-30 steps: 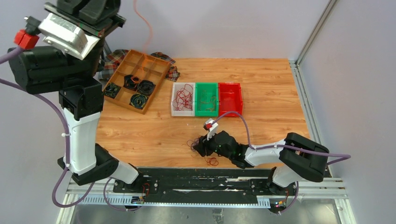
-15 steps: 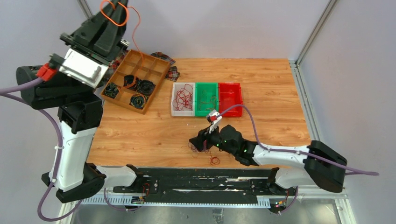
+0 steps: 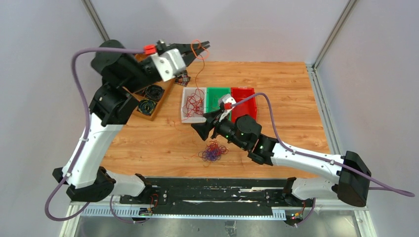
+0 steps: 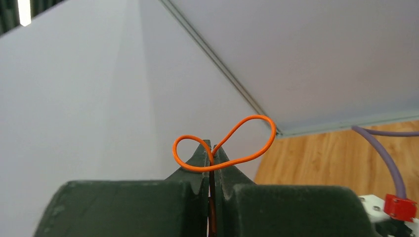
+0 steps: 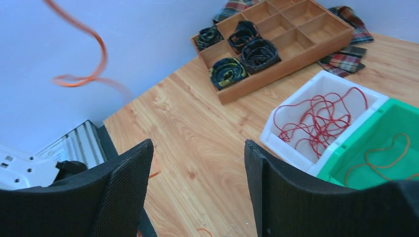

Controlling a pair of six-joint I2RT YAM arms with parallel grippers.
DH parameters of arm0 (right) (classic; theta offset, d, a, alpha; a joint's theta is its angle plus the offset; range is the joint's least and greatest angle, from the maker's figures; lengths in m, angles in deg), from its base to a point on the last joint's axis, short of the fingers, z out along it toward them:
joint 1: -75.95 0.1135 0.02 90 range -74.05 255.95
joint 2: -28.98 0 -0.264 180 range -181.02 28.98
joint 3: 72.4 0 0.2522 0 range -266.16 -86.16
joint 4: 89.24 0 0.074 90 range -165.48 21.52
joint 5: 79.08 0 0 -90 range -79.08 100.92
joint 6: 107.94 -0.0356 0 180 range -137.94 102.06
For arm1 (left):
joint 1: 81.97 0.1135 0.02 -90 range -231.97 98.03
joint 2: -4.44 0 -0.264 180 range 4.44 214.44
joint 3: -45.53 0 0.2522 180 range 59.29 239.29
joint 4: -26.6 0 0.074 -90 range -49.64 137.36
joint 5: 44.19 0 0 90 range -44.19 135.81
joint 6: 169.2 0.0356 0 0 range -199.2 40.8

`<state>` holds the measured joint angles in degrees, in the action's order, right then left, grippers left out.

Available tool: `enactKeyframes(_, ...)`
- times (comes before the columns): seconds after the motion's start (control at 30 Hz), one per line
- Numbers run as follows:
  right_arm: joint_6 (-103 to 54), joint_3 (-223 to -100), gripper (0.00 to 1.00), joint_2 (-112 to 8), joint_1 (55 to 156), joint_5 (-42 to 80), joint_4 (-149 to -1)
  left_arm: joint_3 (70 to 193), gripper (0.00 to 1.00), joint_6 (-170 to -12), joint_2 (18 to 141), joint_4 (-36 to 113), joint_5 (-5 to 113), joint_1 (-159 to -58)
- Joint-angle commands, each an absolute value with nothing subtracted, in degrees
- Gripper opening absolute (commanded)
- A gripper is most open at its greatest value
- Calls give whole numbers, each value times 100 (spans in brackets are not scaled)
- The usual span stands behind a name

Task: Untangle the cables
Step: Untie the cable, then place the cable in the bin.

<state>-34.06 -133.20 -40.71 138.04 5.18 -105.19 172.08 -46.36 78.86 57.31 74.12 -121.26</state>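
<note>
One clump (image 3: 212,150) of red and purple cables sits loose on the surface (image 3: 286,89), near edge, roughly centre, nothing touching it. Right pincer (image 3: 198,129) hangs just beyond and left of it, jaws wide apart, nothing between them. My read: it's risen clear of the clump.

Further back, white bin (image 5: 291,150) has red wires and green bin (image 5: 380,118), touching it on the right, has orange ones. Sorting by colour looks like the scheme. Wooden tray (image 5: 281,71) far left holds black coils, not part of this job.

Farthest and highest is the left pincer (image 4: 212,148): jaws together, clamped on an orange wire (image 4: 257,116). A loop pokes past the tips and the tail hangs down toward the bins. Probably held high to lift it free of the clump; green bin is the likely drop.
</note>
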Motion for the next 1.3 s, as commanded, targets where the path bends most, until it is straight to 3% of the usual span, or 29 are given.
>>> enactKeyframes(0.0, -3360, -13237, 67, -3985, 13581, 233, -10363, 17122, 0, -4544, 8110, 6288, 7463, -12320)
enactKeyframes(0.57, -4258, -11291, 67, -2925, 12683, -1014, -9892, 17964, 0, -4194, 9162, 5870, 7092, -12355)
enactKeyframes(0.77, -4390, -11207, 65, -2622, 12453, -1772, -9445, 17985, 0, -4120, 9483, 5661, 6954, -12355)
enactKeyframes(1.27, -4439, -11171, 62, -2694, 12265, -1528, -9370, 18390, 0, -4160, 9927, 5214, 6667, -12355)
